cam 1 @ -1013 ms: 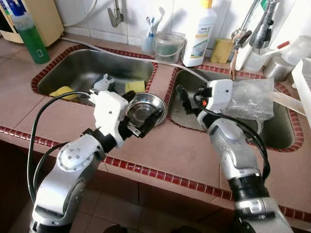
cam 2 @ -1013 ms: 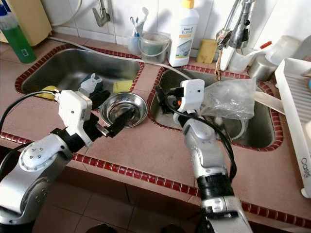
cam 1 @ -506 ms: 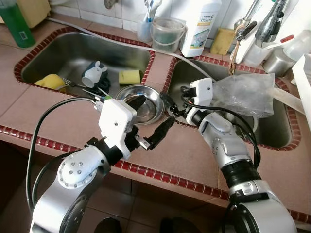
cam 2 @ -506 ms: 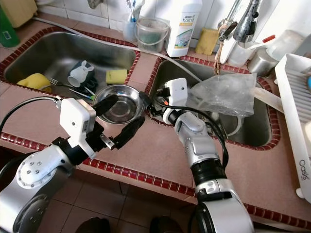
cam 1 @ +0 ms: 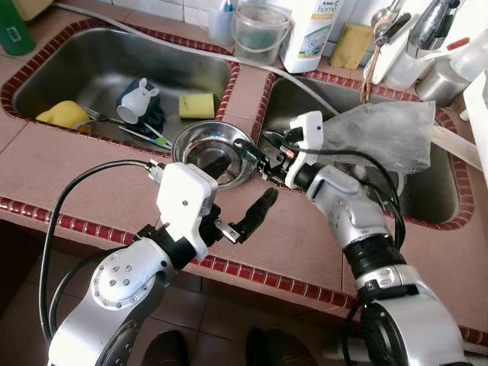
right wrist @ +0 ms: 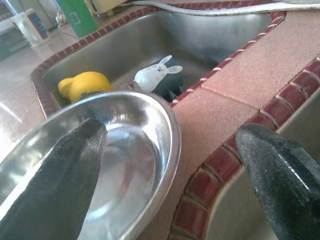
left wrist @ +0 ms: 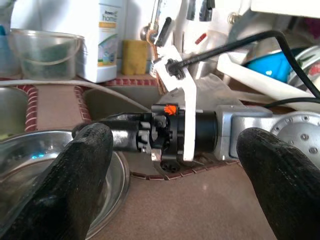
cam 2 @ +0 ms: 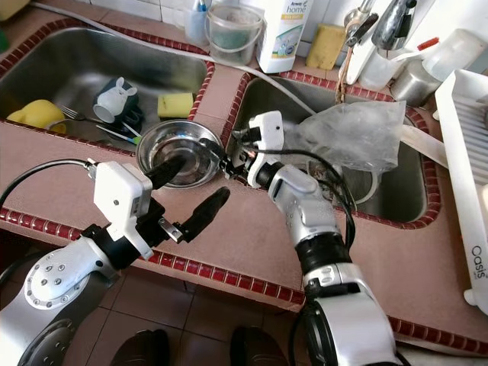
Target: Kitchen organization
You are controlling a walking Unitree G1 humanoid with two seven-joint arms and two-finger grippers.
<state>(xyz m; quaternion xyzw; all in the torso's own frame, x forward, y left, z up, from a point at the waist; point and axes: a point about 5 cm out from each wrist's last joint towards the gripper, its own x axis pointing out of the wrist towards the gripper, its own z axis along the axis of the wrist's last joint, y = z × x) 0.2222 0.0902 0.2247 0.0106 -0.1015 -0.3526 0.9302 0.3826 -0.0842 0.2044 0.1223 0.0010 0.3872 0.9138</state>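
A round steel bowl (cam 1: pixel 194 145) sits on the tiled counter strip between the two sinks. My left gripper (cam 1: pixel 238 189) is open just in front of it, one finger (cam 1: pixel 217 164) over the bowl and the other over bare counter. My right gripper (cam 1: pixel 252 152) is open at the bowl's right rim. In the right wrist view the bowl's (right wrist: pixel 125 150) rim lies between the two fingers, one above the bowl, the other above the red tile edge. The left wrist view looks across the bowl (left wrist: pixel 30 160) at my right wrist (left wrist: pixel 175 120).
The left sink (cam 1: pixel 91 72) holds a white rabbit-shaped cup (cam 1: pixel 136 99), a yellow sponge (cam 1: pixel 197 105), a yellow object (cam 1: pixel 65 114) and utensils. A crumpled plastic bag (cam 1: pixel 381 137) covers the right sink. A detergent bottle (cam 1: pixel 305 34) and a plastic tub (cam 1: pixel 261 30) stand behind.
My right gripper moved left from over the right sink to the bowl's rim. My left gripper stayed open and drew back toward the counter front. The camera tilted down.
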